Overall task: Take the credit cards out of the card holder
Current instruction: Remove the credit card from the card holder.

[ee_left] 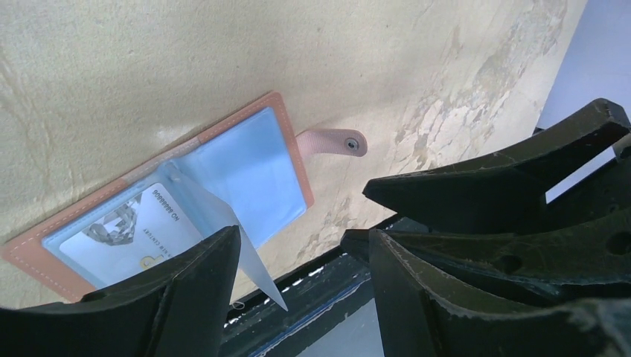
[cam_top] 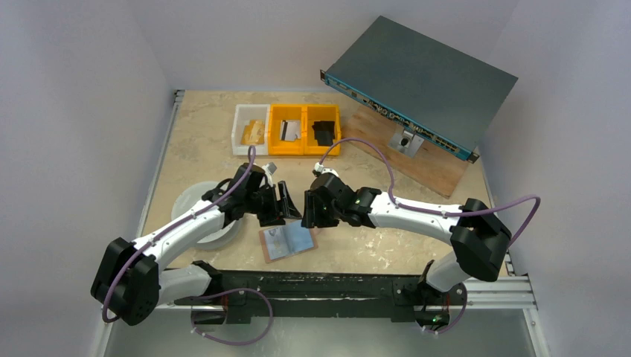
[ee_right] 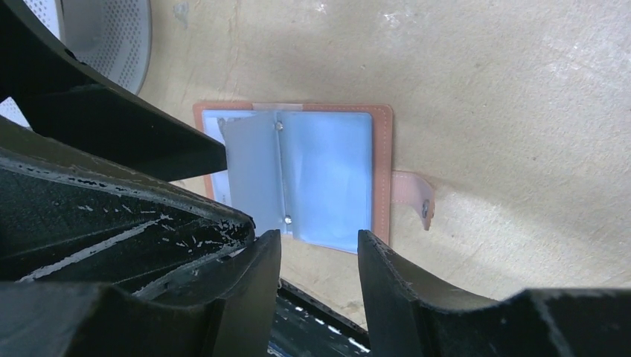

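The card holder [cam_top: 289, 242] lies open flat on the tabletop [cam_top: 372, 251], just on the near side of both my pairs of jaws, with its long axis running left to right. My left jaws stand wide and empty; my right jaws are narrower, also empty. A credit card [ee_left: 123, 238] shows in its left pocket, nearer my left arm. Well beyond, the yellow bins [cam_top: 305, 141] hold a black piece [cam_top: 323, 132].
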You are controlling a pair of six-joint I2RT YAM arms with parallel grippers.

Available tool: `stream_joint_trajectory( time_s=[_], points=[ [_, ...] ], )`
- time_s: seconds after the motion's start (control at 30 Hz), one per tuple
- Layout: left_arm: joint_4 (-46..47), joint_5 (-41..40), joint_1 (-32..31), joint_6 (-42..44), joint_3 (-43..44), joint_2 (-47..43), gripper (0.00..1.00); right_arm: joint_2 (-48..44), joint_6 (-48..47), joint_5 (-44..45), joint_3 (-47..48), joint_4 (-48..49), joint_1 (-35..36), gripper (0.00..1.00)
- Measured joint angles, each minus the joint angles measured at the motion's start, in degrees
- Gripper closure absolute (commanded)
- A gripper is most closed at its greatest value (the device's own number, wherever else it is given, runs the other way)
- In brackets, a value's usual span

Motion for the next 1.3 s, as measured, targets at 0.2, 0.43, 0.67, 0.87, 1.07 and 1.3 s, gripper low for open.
stream_joint_trajectory(
  time_s=[0.2, 0.43, 0.67, 0.87, 1.07, 1.3],
  points=[
    [-0.8, -0.8, 1.3, 0.0, -1.5, -2.3, 0.36, 0.0, -0.4, 0.0, 1.0, 0.0, 0.3, 0.57],
    [-1.5, -0.9, 1.9, 0.0, -1.9, -2.8, 0.36, 0.2, -0.6, 0.2, 4.3, -0.2, 3.1, 0.57],
    [-1.4, -0.7, 2.3, 0.0, -1.9, -2.1, 0.36, 2.6, -0.8, 0.0, 6.3, 0.3, 6.3, 0.62],
    [-4.3, -2.1, 4.4, 0.0, -2.1, -4.3, 0.35, 5.3, -0.8, -1.6, 6.3, 2.4, 6.8, 0.63],
    [-6.6, -3.8, 7.5, -0.1, -3.0, -9.4, 0.36, 8.3, -1.0, -3.0, 6.4, 4.0, 6.8, 0.64],
    [-5.5, -2.3, 7.5, 0.0, -3.7, -5.0, 0.36, 7.4, -1.4, -2.5, 6.4, 3.9, 6.8, 0.59]
  ],
)
